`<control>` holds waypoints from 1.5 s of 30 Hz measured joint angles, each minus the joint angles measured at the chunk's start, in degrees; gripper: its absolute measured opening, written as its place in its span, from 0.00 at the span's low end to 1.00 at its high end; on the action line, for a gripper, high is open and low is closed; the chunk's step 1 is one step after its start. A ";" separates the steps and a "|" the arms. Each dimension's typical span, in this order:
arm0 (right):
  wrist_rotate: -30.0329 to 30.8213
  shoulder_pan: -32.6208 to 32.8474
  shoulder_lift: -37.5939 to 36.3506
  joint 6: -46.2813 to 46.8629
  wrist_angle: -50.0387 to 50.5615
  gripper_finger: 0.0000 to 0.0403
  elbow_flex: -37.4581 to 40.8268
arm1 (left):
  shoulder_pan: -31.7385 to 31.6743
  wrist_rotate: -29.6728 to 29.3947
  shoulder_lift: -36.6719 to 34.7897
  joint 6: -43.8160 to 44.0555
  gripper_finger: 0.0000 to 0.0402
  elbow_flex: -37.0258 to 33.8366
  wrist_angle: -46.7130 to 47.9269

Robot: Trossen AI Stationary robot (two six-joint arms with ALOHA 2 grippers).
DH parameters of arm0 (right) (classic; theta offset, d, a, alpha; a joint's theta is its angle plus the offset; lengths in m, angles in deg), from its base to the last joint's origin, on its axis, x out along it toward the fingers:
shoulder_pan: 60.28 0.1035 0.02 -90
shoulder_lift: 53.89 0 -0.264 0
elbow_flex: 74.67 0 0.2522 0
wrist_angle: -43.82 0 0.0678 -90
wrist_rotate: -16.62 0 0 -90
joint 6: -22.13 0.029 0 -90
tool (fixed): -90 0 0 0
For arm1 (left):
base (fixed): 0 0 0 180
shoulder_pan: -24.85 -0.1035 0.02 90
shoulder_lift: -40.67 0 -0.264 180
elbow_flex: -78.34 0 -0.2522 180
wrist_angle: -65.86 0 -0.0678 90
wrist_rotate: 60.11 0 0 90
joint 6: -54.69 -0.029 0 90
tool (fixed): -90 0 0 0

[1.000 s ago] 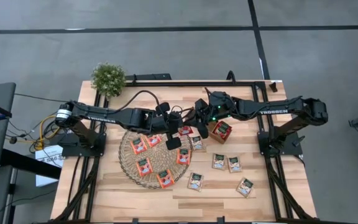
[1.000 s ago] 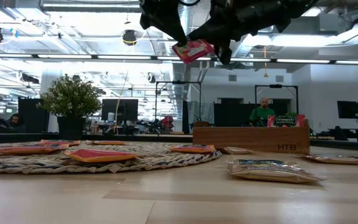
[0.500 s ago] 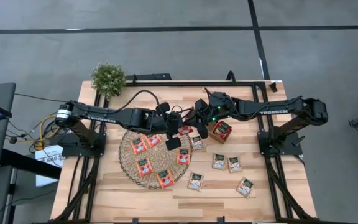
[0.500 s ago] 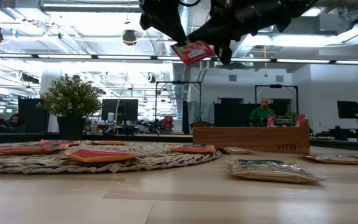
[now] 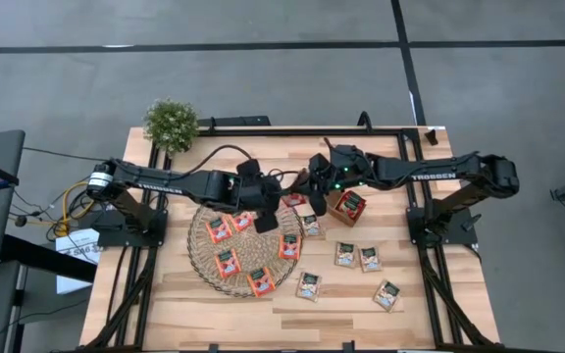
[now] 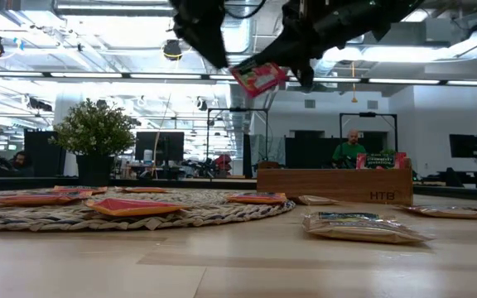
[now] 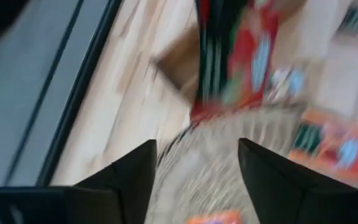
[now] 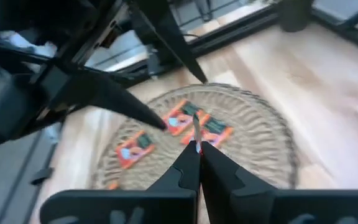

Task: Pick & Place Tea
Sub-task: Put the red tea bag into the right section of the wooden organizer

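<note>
The right gripper (image 6: 281, 73) — fingers pinched on a red tea sachet (image 6: 259, 78) — hangs above the wicker mat (image 5: 204, 257). The left gripper (image 7: 194, 163) is alongside, its fingers spread and empty.

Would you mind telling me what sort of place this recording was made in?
Probably an open-plan office or robotics lab: behind the table are rows of monitors, ceiling strip lights and a seated person.

Small flat square red-orange tea sachet (image 6: 259, 78): tilted, pinched in right gripper (image 6: 292, 70). Others, red-orange and green-and-pale, lie flat below it.
</note>
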 joint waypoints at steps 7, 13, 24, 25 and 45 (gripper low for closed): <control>11.69 1.93 -5.87 -1.97 8.12 0.00 0.25 | -0.96 -0.33 -0.01 5.01 0.60 -0.02 12.26; 25.80 7.43 -14.23 -0.21 10.70 0.00 4.44 | -2.00 -1.13 -0.07 6.96 0.60 -1.60 12.78; 63.72 25.18 -25.82 13.75 0.90 0.00 21.00 | -4.49 -1.23 -0.83 8.47 0.60 -9.87 7.61; 67.08 26.60 -25.89 16.06 0.48 0.00 22.39 | -4.63 -0.97 -0.83 8.45 0.60 -10.46 7.28; 90.26 41.31 -16.07 52.80 0.11 0.00 36.69 | -8.88 9.69 -0.83 0.32 0.60 -16.85 -4.15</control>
